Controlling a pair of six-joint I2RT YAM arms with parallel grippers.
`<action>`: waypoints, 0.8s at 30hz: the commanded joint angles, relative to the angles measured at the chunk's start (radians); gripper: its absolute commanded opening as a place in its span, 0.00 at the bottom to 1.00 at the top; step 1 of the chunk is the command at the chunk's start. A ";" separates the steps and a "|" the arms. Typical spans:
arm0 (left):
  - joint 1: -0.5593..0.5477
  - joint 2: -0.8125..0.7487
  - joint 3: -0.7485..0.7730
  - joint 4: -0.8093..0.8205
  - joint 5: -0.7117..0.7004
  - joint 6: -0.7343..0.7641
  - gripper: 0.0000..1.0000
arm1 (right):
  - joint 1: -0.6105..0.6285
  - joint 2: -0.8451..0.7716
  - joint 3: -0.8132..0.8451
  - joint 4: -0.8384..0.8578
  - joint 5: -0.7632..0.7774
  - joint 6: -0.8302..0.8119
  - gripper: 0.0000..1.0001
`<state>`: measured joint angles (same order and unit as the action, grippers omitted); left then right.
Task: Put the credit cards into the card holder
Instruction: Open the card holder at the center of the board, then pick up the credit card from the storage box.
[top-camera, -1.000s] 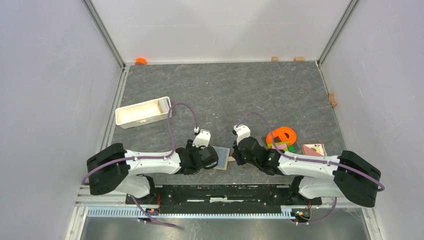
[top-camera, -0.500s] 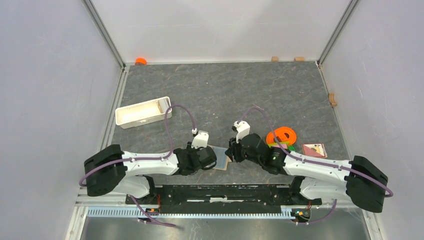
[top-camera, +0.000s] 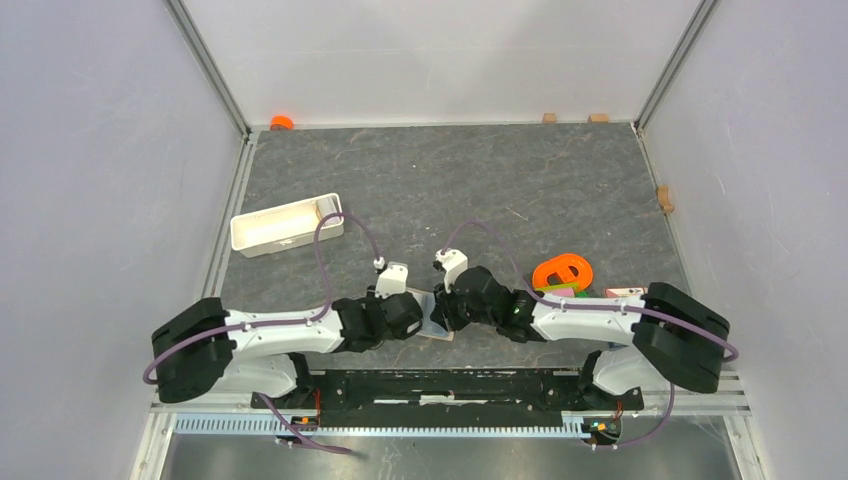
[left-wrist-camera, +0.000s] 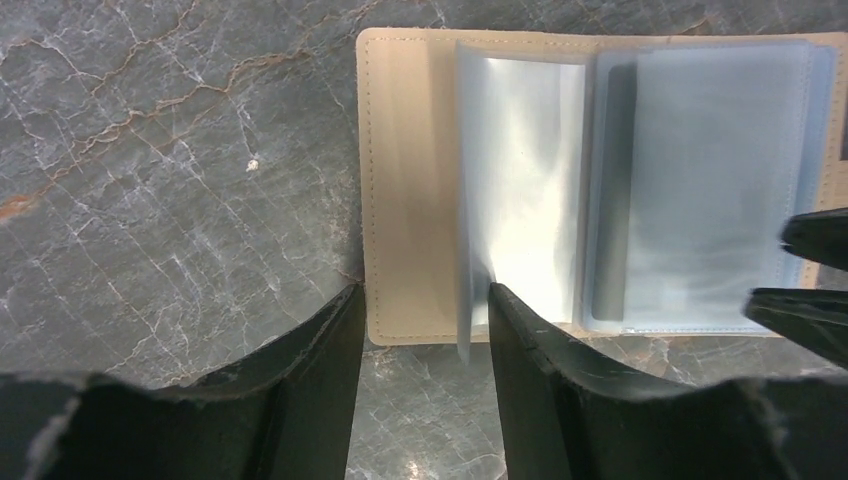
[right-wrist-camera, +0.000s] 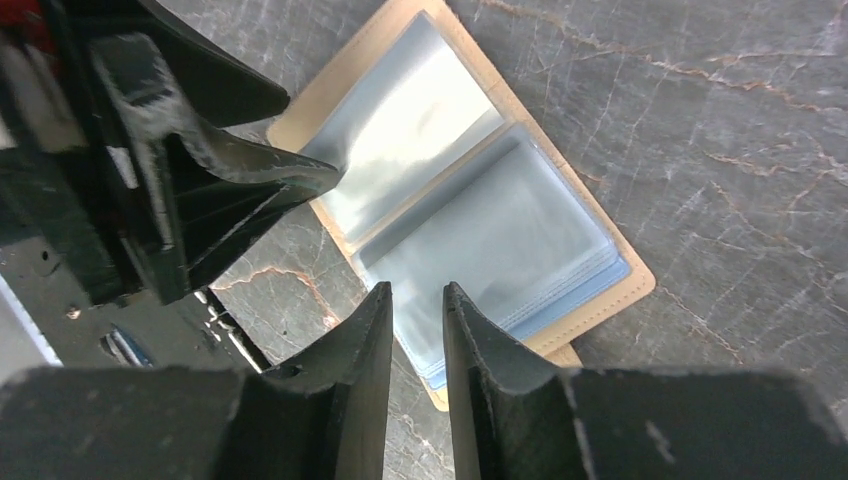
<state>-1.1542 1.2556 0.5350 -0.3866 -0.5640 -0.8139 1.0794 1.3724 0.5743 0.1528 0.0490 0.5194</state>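
card holder (left-wrist-camera: 410, 200) open | pockets (left-wrist-camera: 710, 190): contents unclear | left gripper (left-wrist-camera: 422, 295) wide, astride its edge | right gripper (right-wrist-camera: 417, 295) narrow, over pockets

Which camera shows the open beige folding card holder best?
The right wrist view: the beige folding card holder lies open with both clear pocket leaves and most of its border showing. The left wrist view has it running to the frame's right edge; the top view shows only a sliver.

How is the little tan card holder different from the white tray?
The card holder is tan and lies open and flat, with see-through pockets showing; the tray is white with raised walls. The card holder sits near the front edge of the grey table, the tray farther back on the left. Both are rectangular and rest on that table.
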 joint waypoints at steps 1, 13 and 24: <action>0.043 -0.064 -0.008 0.056 0.072 -0.011 0.57 | 0.005 0.061 0.042 0.047 -0.006 -0.035 0.29; 0.396 -0.288 0.204 -0.180 0.372 0.173 0.77 | 0.010 0.130 0.019 0.012 0.037 -0.077 0.28; 0.906 0.014 0.572 -0.250 0.494 0.474 0.77 | 0.010 0.059 0.010 -0.040 0.107 -0.126 0.28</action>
<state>-0.3698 1.1721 1.0290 -0.6331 -0.1280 -0.4751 1.0863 1.4723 0.5835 0.1551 0.1020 0.4339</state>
